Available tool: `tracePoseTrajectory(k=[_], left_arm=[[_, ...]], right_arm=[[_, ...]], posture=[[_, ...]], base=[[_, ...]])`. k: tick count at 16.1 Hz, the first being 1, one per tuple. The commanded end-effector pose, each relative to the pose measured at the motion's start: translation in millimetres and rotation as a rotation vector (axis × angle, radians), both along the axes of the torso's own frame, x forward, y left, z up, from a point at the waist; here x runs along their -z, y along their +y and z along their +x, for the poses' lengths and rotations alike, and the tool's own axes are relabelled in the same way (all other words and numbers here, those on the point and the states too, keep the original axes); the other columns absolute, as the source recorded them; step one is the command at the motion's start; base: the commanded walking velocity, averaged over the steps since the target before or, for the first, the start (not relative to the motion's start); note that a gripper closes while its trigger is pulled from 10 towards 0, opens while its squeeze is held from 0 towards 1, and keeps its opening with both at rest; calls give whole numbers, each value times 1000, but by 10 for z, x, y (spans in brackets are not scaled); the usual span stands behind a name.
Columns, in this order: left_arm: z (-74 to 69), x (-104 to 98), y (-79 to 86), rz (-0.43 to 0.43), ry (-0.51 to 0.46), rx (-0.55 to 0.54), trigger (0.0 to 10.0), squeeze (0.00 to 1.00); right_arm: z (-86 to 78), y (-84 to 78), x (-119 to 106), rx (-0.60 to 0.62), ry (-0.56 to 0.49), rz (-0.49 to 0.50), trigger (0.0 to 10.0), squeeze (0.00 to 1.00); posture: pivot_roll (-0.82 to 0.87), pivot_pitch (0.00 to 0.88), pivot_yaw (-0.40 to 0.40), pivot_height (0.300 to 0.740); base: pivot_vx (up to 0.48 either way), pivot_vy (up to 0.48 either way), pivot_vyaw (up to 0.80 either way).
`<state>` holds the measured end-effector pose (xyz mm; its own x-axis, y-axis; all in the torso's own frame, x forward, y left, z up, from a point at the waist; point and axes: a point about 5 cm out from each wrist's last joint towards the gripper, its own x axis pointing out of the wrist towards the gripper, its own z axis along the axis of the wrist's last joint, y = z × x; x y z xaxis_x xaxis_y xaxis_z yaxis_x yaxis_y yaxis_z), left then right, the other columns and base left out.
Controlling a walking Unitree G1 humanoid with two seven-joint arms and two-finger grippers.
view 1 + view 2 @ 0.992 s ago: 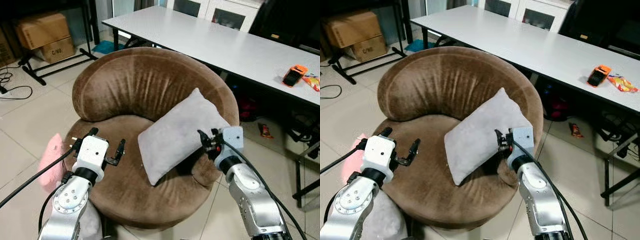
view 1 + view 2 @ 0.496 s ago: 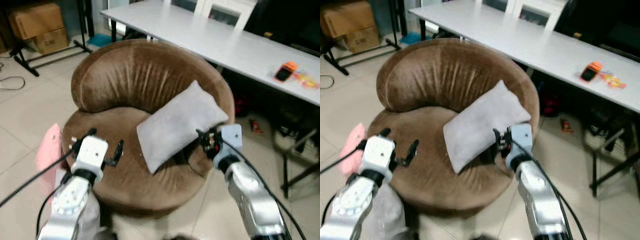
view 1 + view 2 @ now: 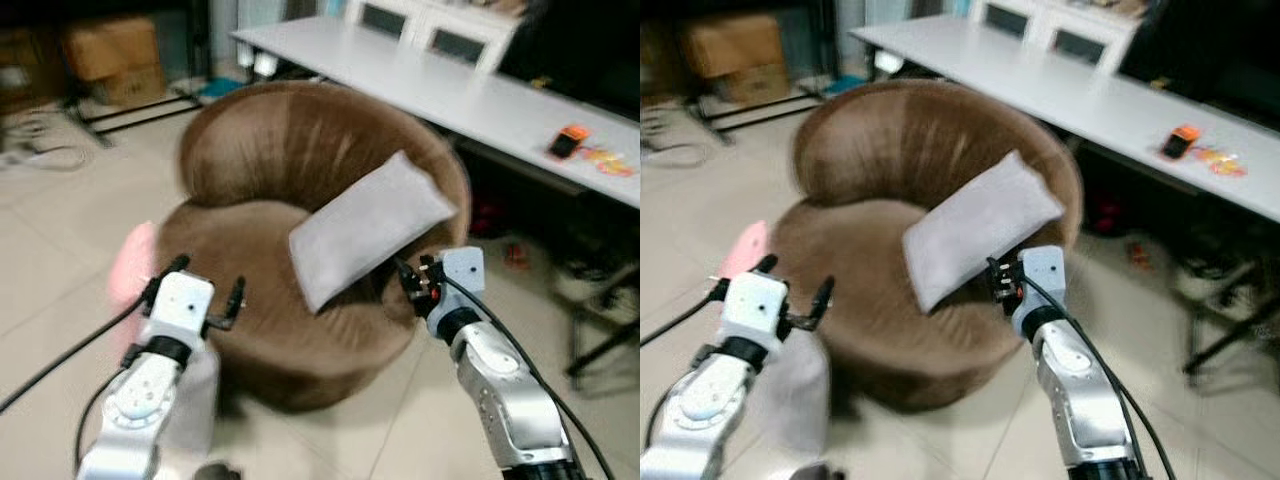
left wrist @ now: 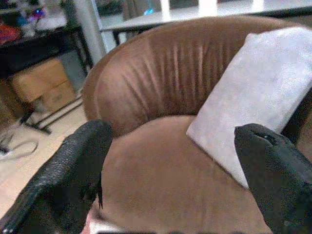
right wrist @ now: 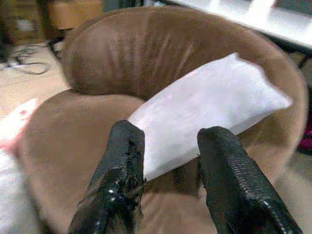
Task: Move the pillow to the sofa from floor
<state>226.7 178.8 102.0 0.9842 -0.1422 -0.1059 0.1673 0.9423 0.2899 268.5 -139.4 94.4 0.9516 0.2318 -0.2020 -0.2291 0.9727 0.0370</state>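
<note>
The left end effector (image 3: 205, 293) hangs just before the near left rim of the round brown velvet sofa (image 3: 270, 170), its two black fingers (image 4: 73, 165) spread wide and holding nothing. The right end effector (image 3: 408, 278) sits at the sofa's right front edge, its fingers (image 5: 126, 165) parted with nothing between them, pointing at the lower end of the grey rectangular velvet pillow (image 3: 368, 226). That pillow lies on the sofa just beyond the right end effector, tilted, its upper corner propped against the right side of the backrest and its lower end on the seat cushion.

Compared with a second ago, the whole view has drawn back and swung: the sofa sits farther off and more floor shows before it, and the picture is blurred. The pillow keeps the same place on the sofa, and both end effectors keep the same open pose. The right end effector, which was right against the pillow's edge, is now a little apart from it.

To the left of the left end effector a pink soft object (image 3: 133, 262) lies on the tiled floor (image 3: 60, 250). Well beyond the right end effector, a long white counter (image 3: 470, 95) carries an orange and black device (image 3: 566, 141).
</note>
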Motion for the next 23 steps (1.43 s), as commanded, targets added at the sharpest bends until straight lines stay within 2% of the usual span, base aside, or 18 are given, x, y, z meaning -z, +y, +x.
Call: tracePoseTrajectory(k=[1,18,23], left_arm=[[32,-30,-24,5,-11,8,10000,0],[78,-59,-5,5,-21,0,10000,0],[124,-105,-28,0,-71,27,10000,0]], right_arm=[[7,-50,-33,15,-7,-9,10000,0],[9,-24,-6,48,22,43,10000,0],[-10,-27,14,72,22,46,10000,0]], posture=[[23,0,-138,740],[13,0,-125,740],[6,0,-82,740]], base=[[0,0,0],[0,399,0],[0,63,0]])
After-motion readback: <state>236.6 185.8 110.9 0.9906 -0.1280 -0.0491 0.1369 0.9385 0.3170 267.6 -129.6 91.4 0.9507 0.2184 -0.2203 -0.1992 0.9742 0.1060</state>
